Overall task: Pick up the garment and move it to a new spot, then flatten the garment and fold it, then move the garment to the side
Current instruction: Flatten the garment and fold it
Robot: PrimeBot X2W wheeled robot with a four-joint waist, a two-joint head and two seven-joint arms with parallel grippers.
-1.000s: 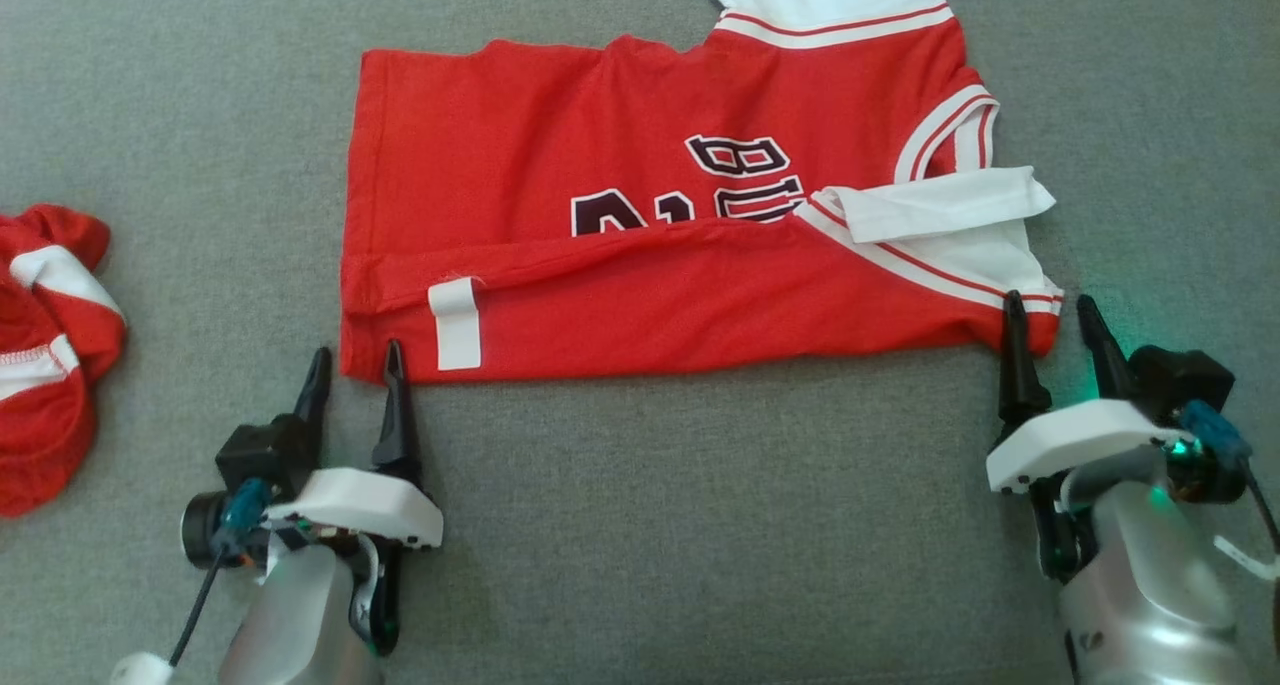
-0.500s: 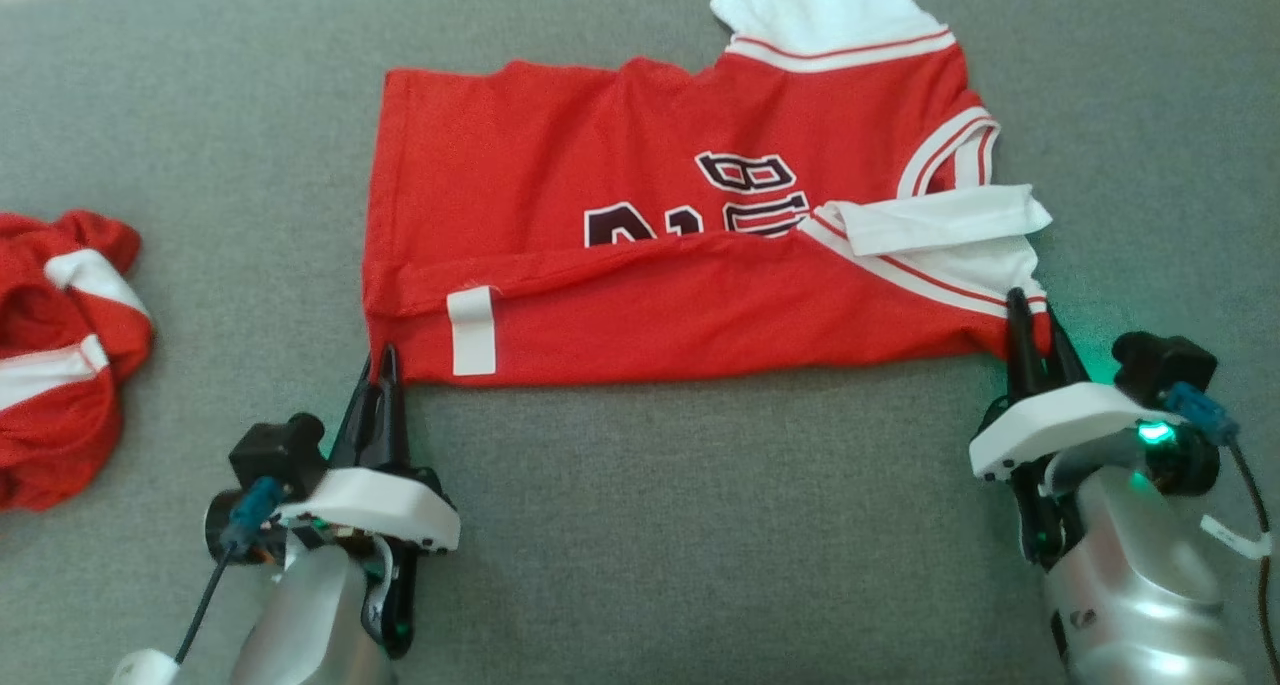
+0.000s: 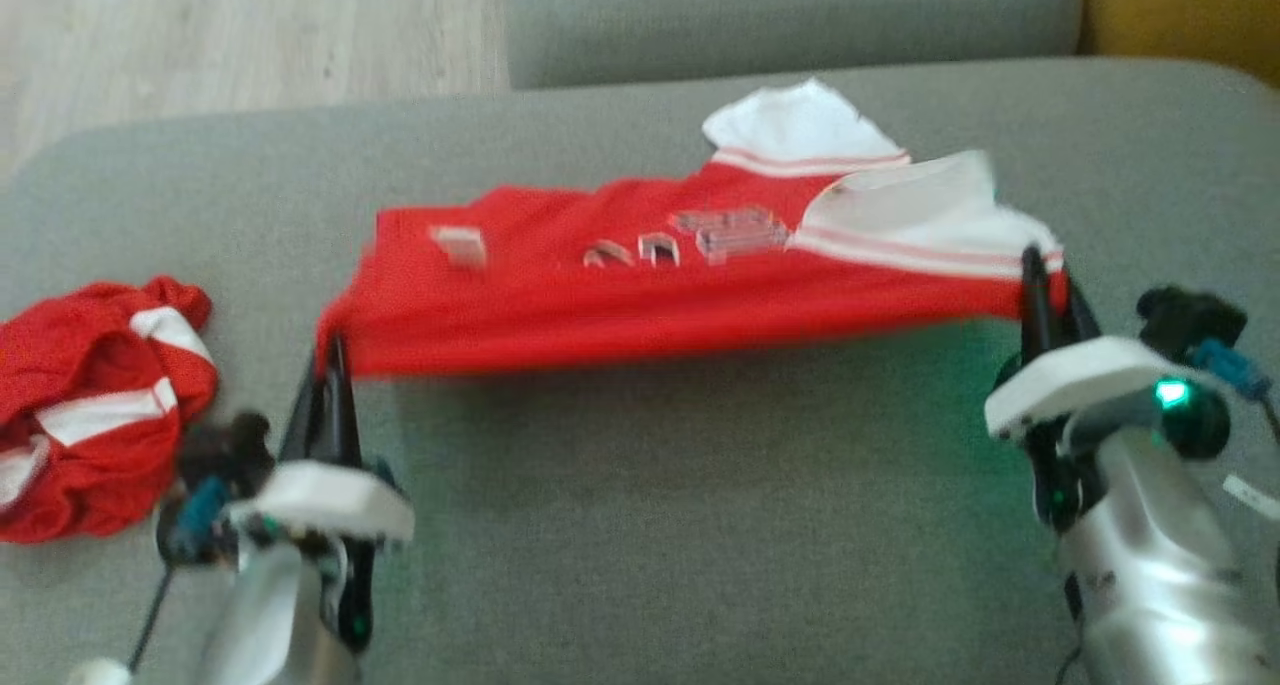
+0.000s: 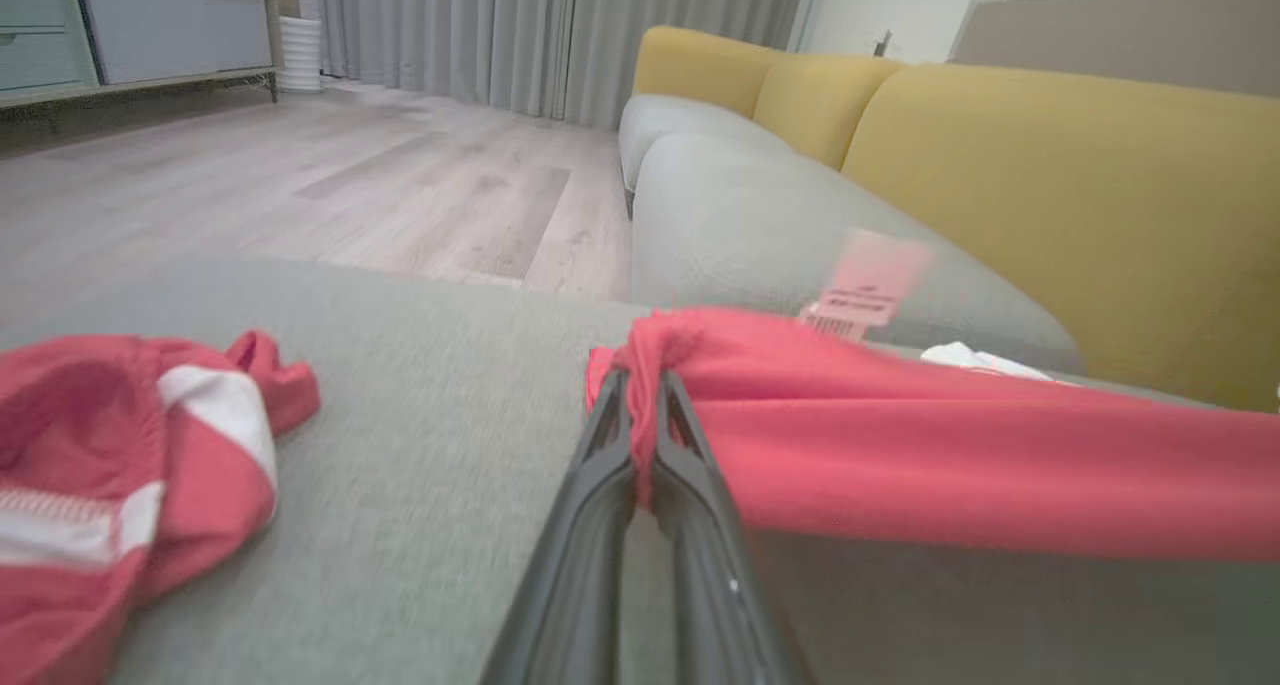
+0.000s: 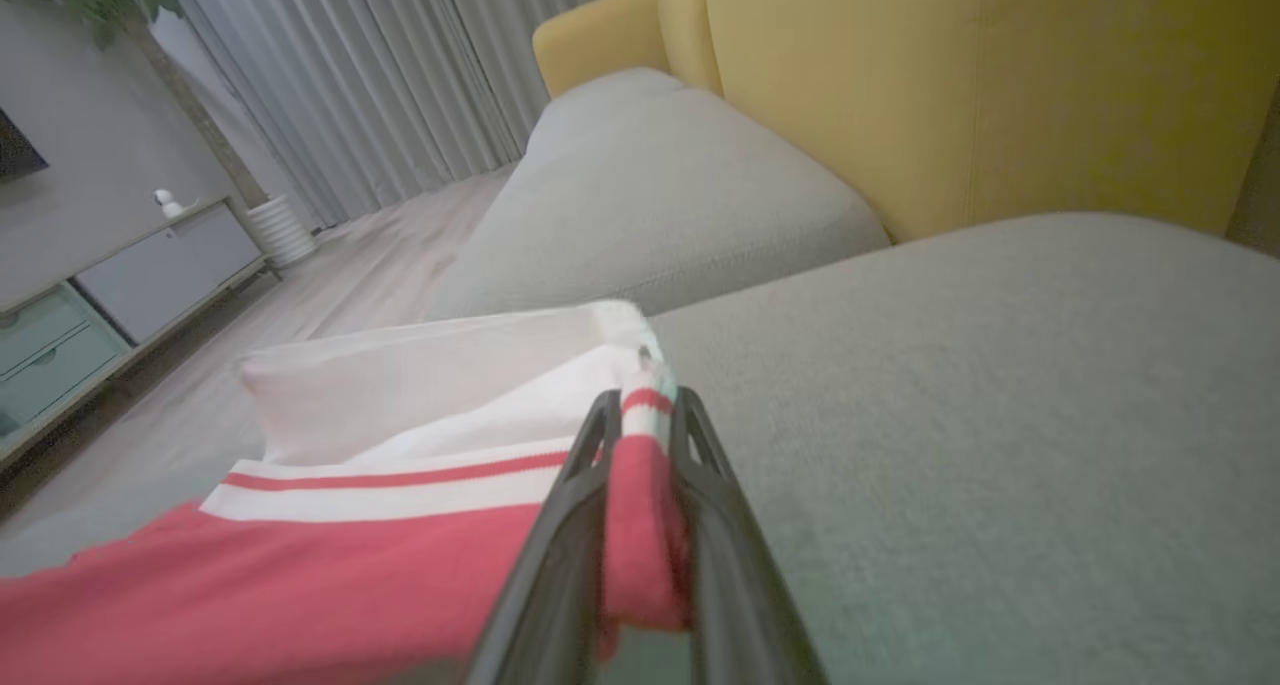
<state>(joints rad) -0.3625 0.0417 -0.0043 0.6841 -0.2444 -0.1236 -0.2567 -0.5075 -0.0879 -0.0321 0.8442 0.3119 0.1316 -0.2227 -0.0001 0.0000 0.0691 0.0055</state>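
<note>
Garment, a red jersey with white sleeves, hangs stretched across the middle of the grey cushion, its near edge raised off the fabric and its print blurred. Its near left corner is clamped in the left claw and its near right corner, by the striped sleeve, in the right claw, both with fingers pinched tight on cloth. A crumpled red-and-white cloth lies well apart at the left, with wood floor beyond and a yellow backrest behind.
</note>
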